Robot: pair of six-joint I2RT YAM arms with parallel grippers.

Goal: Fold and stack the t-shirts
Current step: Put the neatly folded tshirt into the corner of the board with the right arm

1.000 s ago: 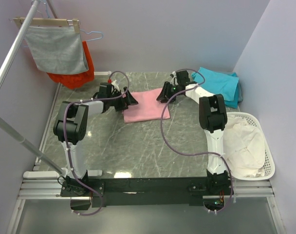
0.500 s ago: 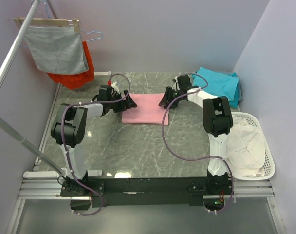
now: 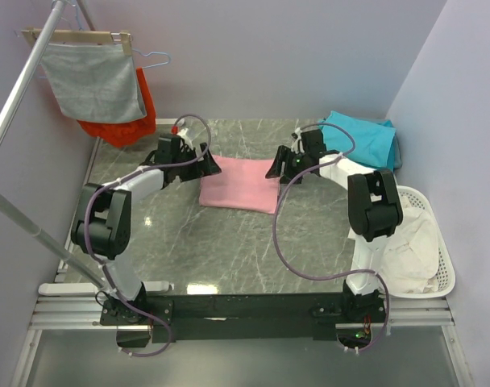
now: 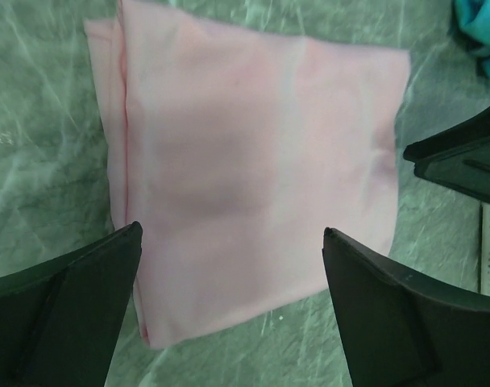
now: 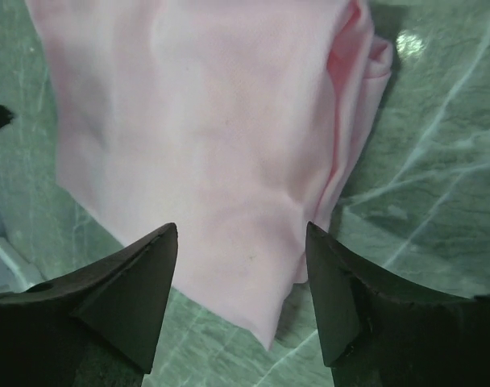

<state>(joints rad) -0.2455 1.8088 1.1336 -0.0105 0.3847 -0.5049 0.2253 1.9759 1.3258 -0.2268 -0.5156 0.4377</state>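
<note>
A folded light pink t-shirt [image 3: 239, 185] lies flat on the marble table [image 3: 188, 234]. My left gripper [image 3: 209, 167] sits at its left edge, open, and the shirt [image 4: 253, 153] shows below and beyond the wide-spread jaws [image 4: 233, 234]. My right gripper [image 3: 277, 168] sits at its right edge, also open over the shirt's [image 5: 205, 137] corner [image 5: 241, 230], gripping nothing. Folded teal t-shirts [image 3: 363, 140] lie stacked at the back right corner, and a teal edge [image 4: 480, 32] shows in the left wrist view.
A grey cloth [image 3: 96, 79] and an orange-red garment [image 3: 124, 122] hang on a rack at the back left. A white basket [image 3: 435, 246] holding pale cloth stands at the right edge. A metal pole [image 3: 35, 230] slants along the left side.
Both grippers have drawn back from each other to the pink shirt's sides. The right jaws have opened wider. The shirt now lies slightly nearer and flatter.
</note>
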